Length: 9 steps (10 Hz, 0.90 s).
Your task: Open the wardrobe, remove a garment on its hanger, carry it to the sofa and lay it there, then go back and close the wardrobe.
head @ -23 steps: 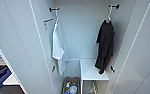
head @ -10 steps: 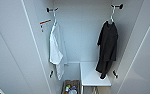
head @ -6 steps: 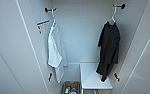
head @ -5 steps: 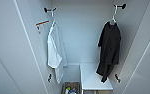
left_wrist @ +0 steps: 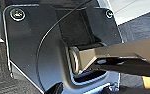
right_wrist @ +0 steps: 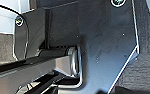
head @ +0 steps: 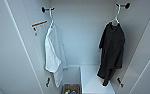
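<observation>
In the open wardrobe [head: 81, 37], right of a white top [head: 53, 53], the black garment [head: 112, 52] hangs limp from its hanger [head: 116, 18] on a peg [head: 124, 5]; judged light and soft, best lifted by the stiff hanger hook; either pincer's opening cannot be told.

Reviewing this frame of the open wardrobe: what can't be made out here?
- Head view: the orange-striped label on the wardrobe wall is too blurred to read.
- Head view: the basket of coloured items is cut off by the bottom edge; contents unclear.
- Head view: the garment covers its hanger's shoulders.
- Wrist views: how far either gripper is open can't be told.
</observation>
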### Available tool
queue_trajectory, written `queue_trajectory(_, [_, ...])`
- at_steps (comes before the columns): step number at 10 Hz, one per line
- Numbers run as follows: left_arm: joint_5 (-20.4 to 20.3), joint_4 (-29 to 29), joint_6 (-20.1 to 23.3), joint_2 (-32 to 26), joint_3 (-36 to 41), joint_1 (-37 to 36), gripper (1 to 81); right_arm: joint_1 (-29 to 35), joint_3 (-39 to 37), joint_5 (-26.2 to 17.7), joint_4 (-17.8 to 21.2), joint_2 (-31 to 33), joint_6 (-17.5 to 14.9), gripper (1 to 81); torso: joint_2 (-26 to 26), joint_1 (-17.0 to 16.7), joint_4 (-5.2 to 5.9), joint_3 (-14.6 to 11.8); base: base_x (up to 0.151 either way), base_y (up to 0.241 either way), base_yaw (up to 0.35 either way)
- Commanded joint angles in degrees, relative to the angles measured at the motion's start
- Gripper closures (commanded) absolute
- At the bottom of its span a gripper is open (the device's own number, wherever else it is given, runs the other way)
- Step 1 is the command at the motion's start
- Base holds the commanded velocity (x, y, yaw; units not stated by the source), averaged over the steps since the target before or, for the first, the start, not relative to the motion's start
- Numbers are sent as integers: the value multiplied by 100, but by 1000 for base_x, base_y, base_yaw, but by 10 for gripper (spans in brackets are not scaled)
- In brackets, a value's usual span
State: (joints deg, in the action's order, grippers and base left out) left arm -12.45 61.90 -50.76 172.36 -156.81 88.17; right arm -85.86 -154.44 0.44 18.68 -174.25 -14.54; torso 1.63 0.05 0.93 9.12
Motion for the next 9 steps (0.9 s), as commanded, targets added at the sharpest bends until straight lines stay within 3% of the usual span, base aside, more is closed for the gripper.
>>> queue_trajectory(1, [173,23,49,-8,10,-120,10,196,12,-387,-31,-7,-22,10,0,0,0,0,101,0,0])
queue_trajectory(9, [181,15,49,10,10,-120,10,196,12,-404,-31,-24,-22,10,0,0,0,0,99,0,0])
